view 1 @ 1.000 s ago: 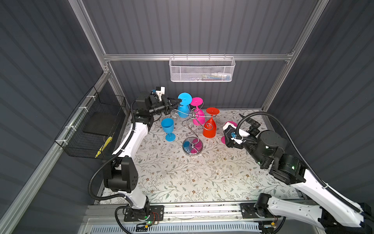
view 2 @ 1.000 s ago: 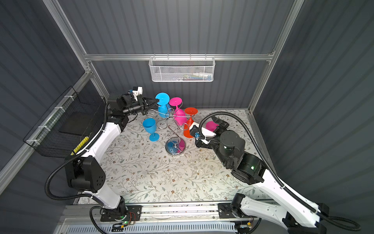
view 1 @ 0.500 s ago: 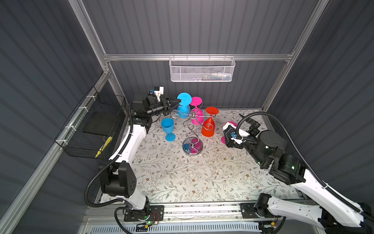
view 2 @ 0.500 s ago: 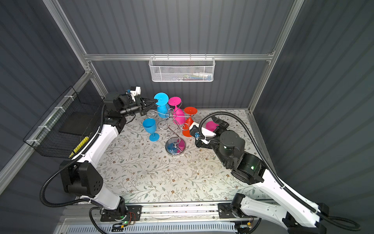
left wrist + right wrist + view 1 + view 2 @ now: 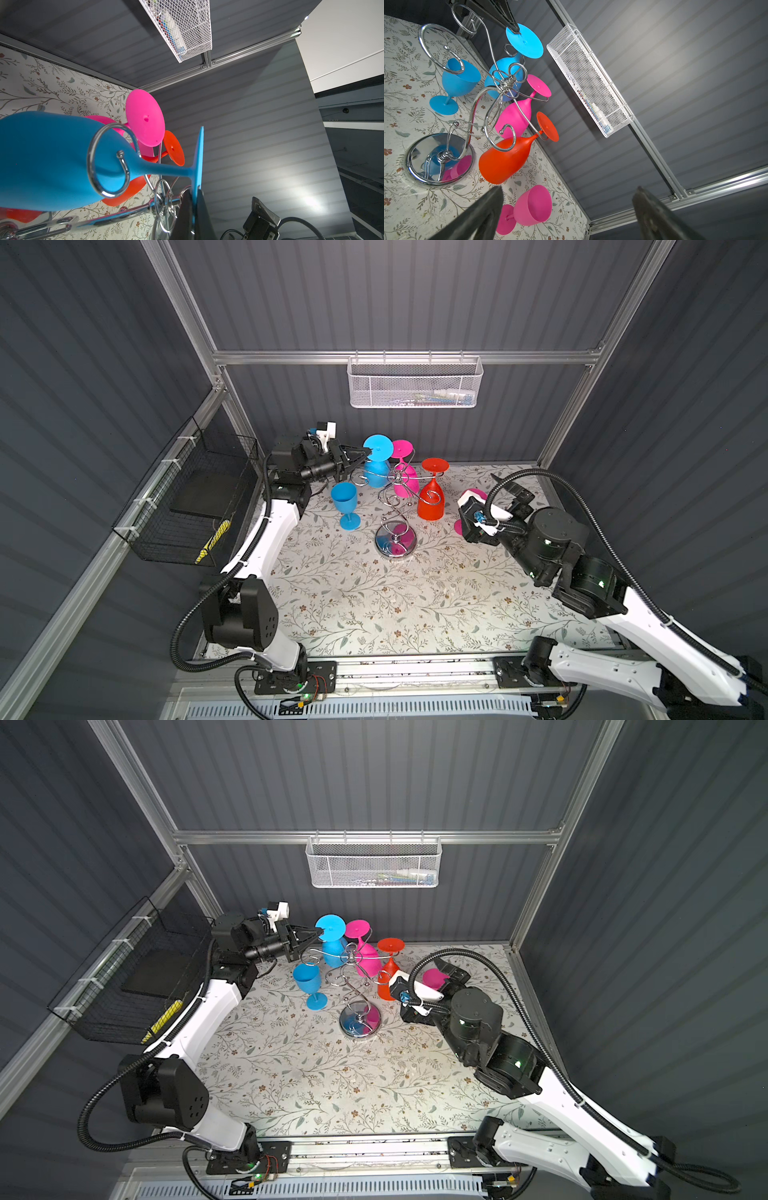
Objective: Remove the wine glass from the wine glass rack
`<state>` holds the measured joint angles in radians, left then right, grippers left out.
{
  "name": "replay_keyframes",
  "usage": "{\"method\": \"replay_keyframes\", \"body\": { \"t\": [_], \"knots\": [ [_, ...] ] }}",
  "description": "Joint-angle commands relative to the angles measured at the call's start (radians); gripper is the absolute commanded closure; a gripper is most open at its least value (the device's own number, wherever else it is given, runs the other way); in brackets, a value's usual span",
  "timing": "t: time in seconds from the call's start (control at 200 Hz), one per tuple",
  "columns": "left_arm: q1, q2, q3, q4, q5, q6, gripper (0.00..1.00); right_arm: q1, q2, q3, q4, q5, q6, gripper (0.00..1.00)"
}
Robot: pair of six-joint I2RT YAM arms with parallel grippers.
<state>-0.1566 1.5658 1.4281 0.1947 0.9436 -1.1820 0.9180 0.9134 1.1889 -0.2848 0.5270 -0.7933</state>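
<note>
The left wrist view is showing the left gripper (image 5: 194, 209) clamped on the rim of the foot of the hanging blue wine glass (image 5: 52, 158), whose stem is passing through a chrome scroll of the wine glass rack (image 5: 108, 166) just ahead of the gripper, bowl hanging beyond it. So the step in hand is, I judge, the lift-off: the grasp is made and the glass is not yet freed. The next move is calling for sliding the foot back along the wire arm toward the gripper's own side until the stem is clearing the open end of the scroll, while keeping the rack from tipping on its disc base. The right gripper (image 5: 566, 209) is standing wide and holding nothing, with a pink glass (image 5: 532, 205) standing on the table (image 5: 396, 124) just in front of it. Counting: one rack; three glasses hanging on it, namely the blue one, a pink one (image 5: 513, 119) and an orange one (image 5: 503, 160); two glasses standing on the table, that pink one and a blue one (image 5: 458, 79) beyond the rack from the right gripper; five glasses in all; two grippers.
</note>
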Motion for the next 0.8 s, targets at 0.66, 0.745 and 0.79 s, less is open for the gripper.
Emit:
{"method": "replay_keyframes", "body": {
  "t": [0.66,0.745,0.79],
  "knots": [
    [0.077,-0.099,-0.057,-0.066,0.041,0.025,1.0,0.007,-0.013,-0.013,0.003,0.011,0.018,0.01],
    [0.086,-0.108,-0.065,-0.07,0.041,0.023,1.0,0.007,-0.013,-0.015,0.003,0.01,0.019,0.01],
    [0.091,-0.113,-0.072,-0.07,0.038,0.022,1.0,0.007,-0.013,-0.014,0.002,0.008,0.02,0.01]
  ]
}}
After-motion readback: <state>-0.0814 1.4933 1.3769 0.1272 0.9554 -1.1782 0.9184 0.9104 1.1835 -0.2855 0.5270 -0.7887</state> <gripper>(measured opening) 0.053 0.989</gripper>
